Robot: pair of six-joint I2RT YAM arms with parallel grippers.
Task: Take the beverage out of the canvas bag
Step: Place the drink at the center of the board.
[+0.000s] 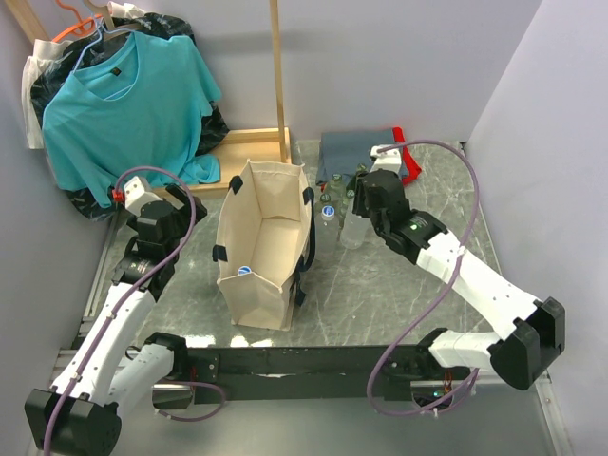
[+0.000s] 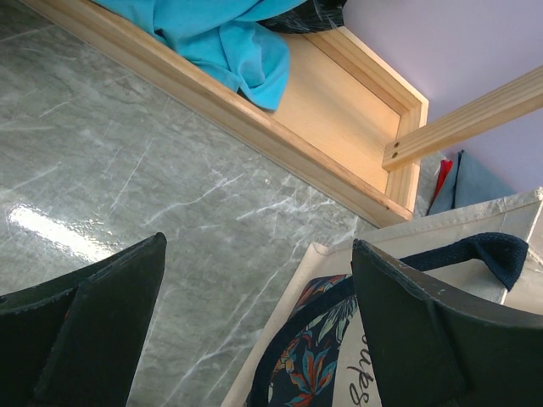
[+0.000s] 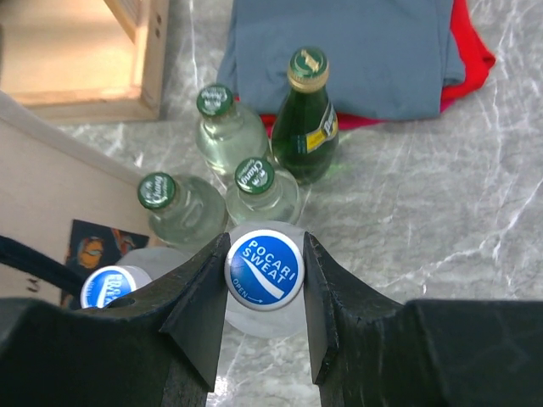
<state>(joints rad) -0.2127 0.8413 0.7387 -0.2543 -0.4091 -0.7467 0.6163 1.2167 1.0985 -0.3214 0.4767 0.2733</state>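
Far left: left gripper (image 2: 259, 248) was open, jaws wide apart, holding nothing. It hung over the table (image 2: 127, 170) just left of the canvas bag (image 1: 255, 306). The wrist view showed the bag rim and a black handle (image 2: 501, 254) between the fingers. No contact with the bag that I could see.

Centre: the canvas bag stood upright, mouth open. One blue-capped bottle (image 1: 244, 271) sat on the bottom inside, toward the near-left corner.

Right of the bag: right gripper (image 3: 265, 248) was closed on the Pocari Sweat bottle (image 3: 264, 271), one finger on each side at the cap. That bottle was upright and outside the bag, in a cluster:
- a second blue-capped bottle (image 3: 106, 287) just beside it on the bag side
- three clear green-capped bottles (image 3: 254, 175) and a dark green bottle (image 3: 305, 127) beyond
- a grey cloth (image 3: 339, 51) behind those

Couldn't tell whether its base was on the table.

My read: the step in hand was the set-down of an extracted bottle. Next move called for confirming the base was seated, opening the jaws, then lifting straight up, since the neighbours were close enough to tip. After that, the bottle inside needed a vertical reach through the bag mouth. The left arm looked well placed to steady the rim.
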